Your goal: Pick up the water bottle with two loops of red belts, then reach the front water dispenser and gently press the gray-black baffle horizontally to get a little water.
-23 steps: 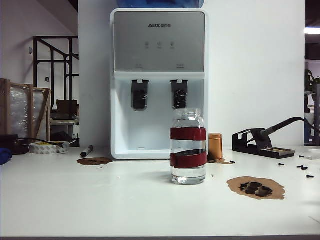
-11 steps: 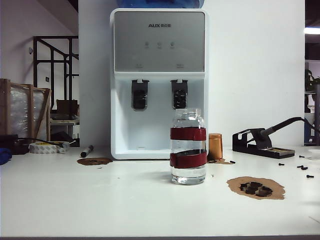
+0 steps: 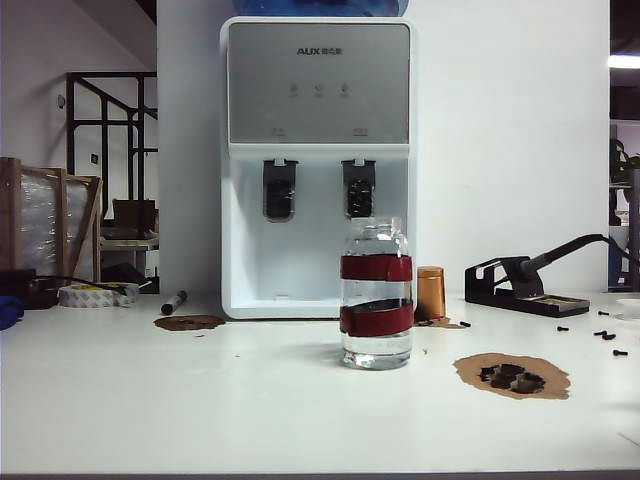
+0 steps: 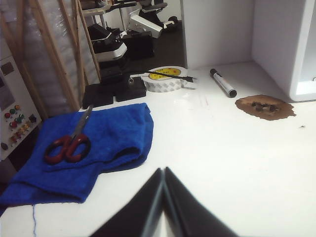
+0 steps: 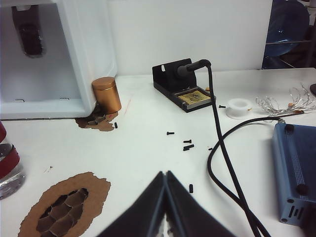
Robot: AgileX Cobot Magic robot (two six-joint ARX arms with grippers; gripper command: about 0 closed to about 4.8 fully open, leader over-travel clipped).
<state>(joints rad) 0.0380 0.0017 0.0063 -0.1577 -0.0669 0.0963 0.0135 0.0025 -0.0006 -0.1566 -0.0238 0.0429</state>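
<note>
Exterior view: copper cylinder [image 3: 430, 292] beside bottle [image 3: 376, 294] (touching unclear)

Illumination is even and bright. The white desk [image 3: 200, 400] shows mild glare. A soft shadow lies left of the water bottle [image 3: 376, 295]. Wrist views are slightly soft; background areas are dim.

The white table [image 3: 250, 400] carries the water dispenser [image 3: 318, 170], the water bottle [image 3: 376, 295] with 2 red bands, a copper cylinder [image 3: 430, 293], a soldering stand [image 3: 520, 285], a tape roll [image 3: 97, 294], a marker [image 3: 174, 301] and a blue cloth [image 4: 84, 148].
</note>
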